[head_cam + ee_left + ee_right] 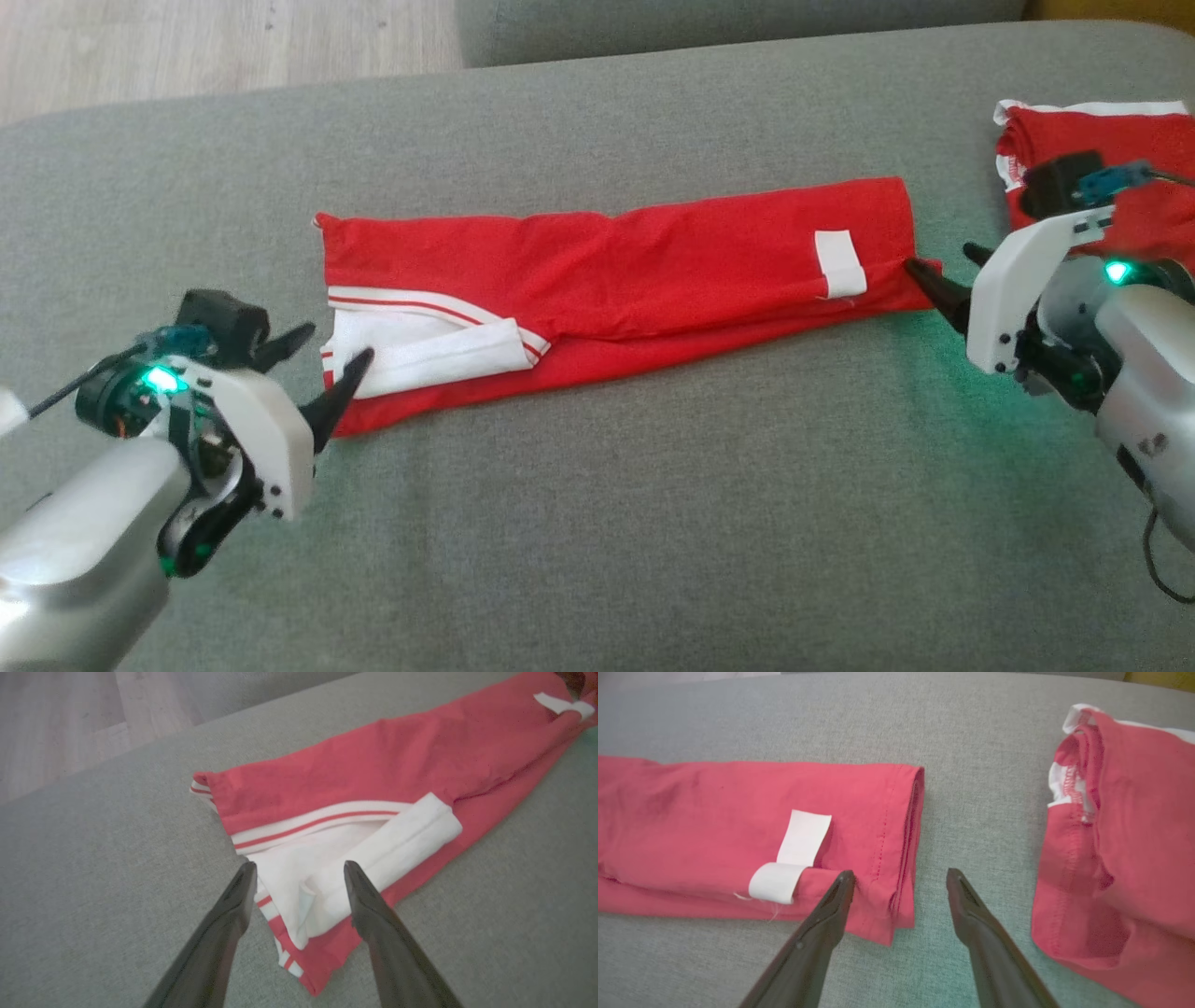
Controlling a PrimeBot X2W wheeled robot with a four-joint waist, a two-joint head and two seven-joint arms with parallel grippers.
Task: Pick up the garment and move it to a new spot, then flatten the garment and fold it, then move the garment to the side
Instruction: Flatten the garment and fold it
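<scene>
The long red cloth garment with white striped trim lies folded into a narrow band across the middle of the grey woven cushion surface, running from my left to my right. My left gripper sits at the garment's left end with its jaws spread wide and nothing between them. In the left wrist view, my two dark fingers straddle the end where the white ribbed panel is tucked over the red cloth. I cannot tell whether either fingertip touches the fabric.

My right gripper is at the opposite end, jaws also wide apart and holding nothing. In the right wrist view, one finger lies over the stitched hem corner of the garment, and the other is over bare grey cushion just beside that hem. A small white rectangular label lies on the red cloth near that end, bent over the lower fold.

A second red cloth garment with a white edge lies folded further to my right, apart from the first with a strip of cushion between them. Pale wooden floor shows beyond the cushion's far left edge.
</scene>
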